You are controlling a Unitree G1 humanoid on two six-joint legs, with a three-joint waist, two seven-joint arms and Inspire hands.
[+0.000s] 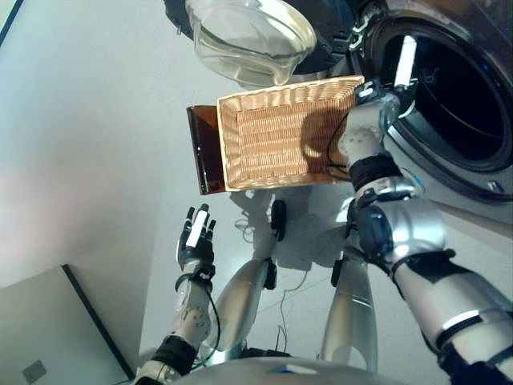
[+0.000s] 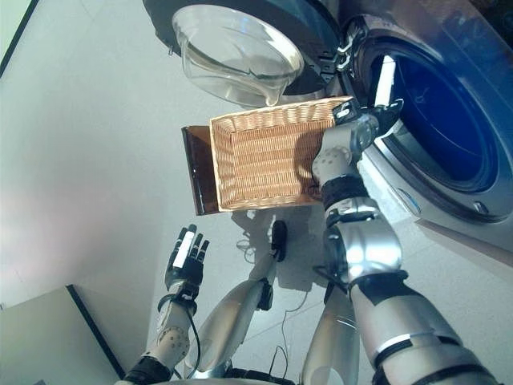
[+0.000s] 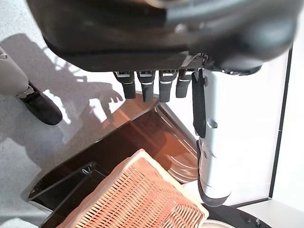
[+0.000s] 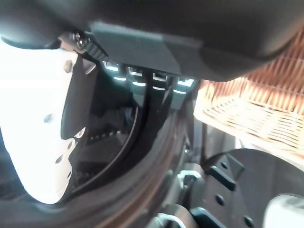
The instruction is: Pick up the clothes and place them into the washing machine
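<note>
The washing machine's round drum opening (image 1: 461, 88) is at the upper right, its glass-bowl door (image 1: 248, 36) swung wide to the left. My right hand (image 1: 394, 80) reaches to the opening's near rim, open and holding nothing; in the right wrist view its fingers (image 4: 152, 90) point into the dark drum. The wicker basket (image 1: 272, 132) just left of that arm looks empty. I see no clothes in any view, and the drum's inside is too dark to read. My left hand (image 1: 196, 237) hangs low on the left, open and empty, with its fingers (image 3: 152, 85) short of the basket's near left corner (image 3: 137, 194).
The basket rests on a dark brown stand (image 1: 204, 152) that juts out at its left side. The open door hangs right above the basket's far edge. A grey block with a dark edge (image 1: 48, 337) sits on the pale floor at the lower left.
</note>
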